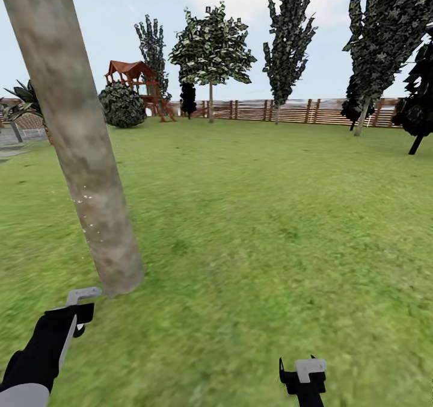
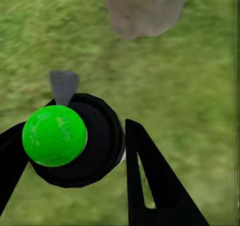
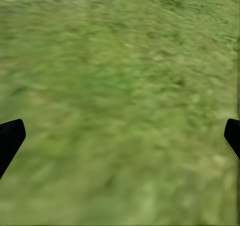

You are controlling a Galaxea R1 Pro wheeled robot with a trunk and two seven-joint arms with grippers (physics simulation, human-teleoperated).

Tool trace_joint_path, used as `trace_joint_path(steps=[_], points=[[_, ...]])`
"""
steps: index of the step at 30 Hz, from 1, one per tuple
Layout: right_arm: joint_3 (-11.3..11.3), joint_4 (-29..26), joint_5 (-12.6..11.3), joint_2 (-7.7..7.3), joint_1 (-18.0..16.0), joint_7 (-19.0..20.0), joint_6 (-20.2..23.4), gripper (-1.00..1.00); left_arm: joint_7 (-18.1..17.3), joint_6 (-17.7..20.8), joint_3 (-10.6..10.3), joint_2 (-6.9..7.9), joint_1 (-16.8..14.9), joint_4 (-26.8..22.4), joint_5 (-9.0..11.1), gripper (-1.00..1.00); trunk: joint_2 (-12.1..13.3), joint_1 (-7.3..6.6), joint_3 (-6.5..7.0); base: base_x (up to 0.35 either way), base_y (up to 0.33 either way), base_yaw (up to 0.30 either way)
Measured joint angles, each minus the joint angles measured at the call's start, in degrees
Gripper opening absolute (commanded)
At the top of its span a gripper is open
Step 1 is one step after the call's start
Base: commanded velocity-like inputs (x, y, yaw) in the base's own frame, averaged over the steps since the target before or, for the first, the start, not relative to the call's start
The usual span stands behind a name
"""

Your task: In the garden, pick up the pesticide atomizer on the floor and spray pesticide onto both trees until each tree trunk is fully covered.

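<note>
Head view puts you close to the tree trunk, which leans across the left side, a few white pesticide specks on its bark. Your left gripper has its fingers clamped on the atomizer, whose nozzle faces the trunk base. Your right gripper hangs over the lawn, fingers spread wide.

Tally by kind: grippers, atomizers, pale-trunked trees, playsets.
Grippers: 2 (left gripper, right gripper)
Atomizer: 1
Pale-trunked trees: 4 (near tree, three far trees)
Playset: 1
Total: 8
</note>
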Motion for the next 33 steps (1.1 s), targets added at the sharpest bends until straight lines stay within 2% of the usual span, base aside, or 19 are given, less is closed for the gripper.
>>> trace_joint_path(steps=[13, 17, 33], points=[[0.0, 0.0, 0.0, 0.0, 0.0, 0.0, 0.0, 1.0, 0.02, 0.01, 0.16, 0.05, 0.0, 0.0, 0.01, -1.0, 0.0, -0.01, 0.0, 0.226, -0.202, 0.008], [0.0, 0.01, 0.0, 0.01, -0.01, 0.0, 0.0, 1.0, 0.03, 0.01, 0.16, 0.06, 0.01, -0.02, 0.02, -1.0, 0.0, 0.0, 0.0, 0.179, -0.221, 0.22], [0.0, 0.01, 0.0, 0.01, -0.01, 0.0, 0.0, 1.0, 0.03, 0.01, 0.05, 0.0, 0.01, -0.01, 0.03, -1.0, 0.0, 0.01, 0.0, 0.017, -0.271, 0.276]])
